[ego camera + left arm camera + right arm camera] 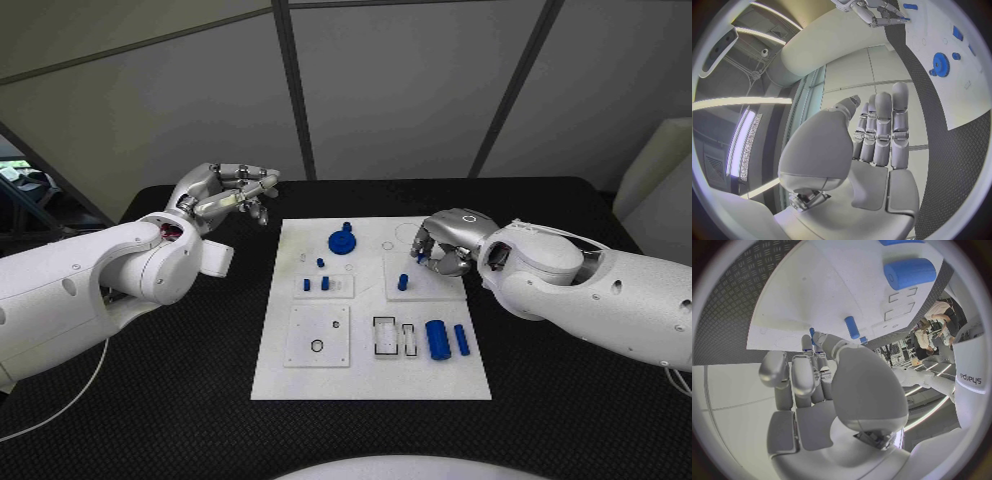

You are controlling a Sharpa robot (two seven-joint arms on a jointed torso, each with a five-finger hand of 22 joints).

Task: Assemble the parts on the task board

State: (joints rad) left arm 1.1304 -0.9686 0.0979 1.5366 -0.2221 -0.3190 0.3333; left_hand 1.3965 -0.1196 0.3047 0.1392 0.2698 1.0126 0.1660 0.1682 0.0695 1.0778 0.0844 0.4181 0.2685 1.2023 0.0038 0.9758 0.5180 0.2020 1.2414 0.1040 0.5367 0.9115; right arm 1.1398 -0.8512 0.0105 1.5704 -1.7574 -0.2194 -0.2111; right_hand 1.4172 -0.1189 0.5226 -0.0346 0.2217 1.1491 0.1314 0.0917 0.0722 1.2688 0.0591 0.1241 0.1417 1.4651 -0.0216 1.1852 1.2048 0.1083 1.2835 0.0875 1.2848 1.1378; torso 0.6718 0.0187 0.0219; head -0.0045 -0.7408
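The white board (372, 372) lies in the middle of the black table (577, 400). The right hand (444, 245) hangs over the board's upper right part, its fingers (814, 352) curled downward. In the right wrist view a thin blue pin (812, 333) sits right at the fingertips, seemingly pinched between thumb and a finger, though the contact itself is partly hidden. Just beside those fingers, a short blue peg (404, 282) stands on a small raised plate on the board, apart from the hand. The left hand (224, 195) is held off the board's upper left corner, above the table; its fingers (882, 130) lie straight and side by side in the left wrist view, and it holds nothing. A blue gear (342, 241) lies on the board between the two hands, nearer the left, touched by neither. Small blue pegs (316, 284) stand below the gear. Two blue cylinders (437, 340) lie at the board's lower right, beside two rectangular slots (385, 336), well apart from both hands.
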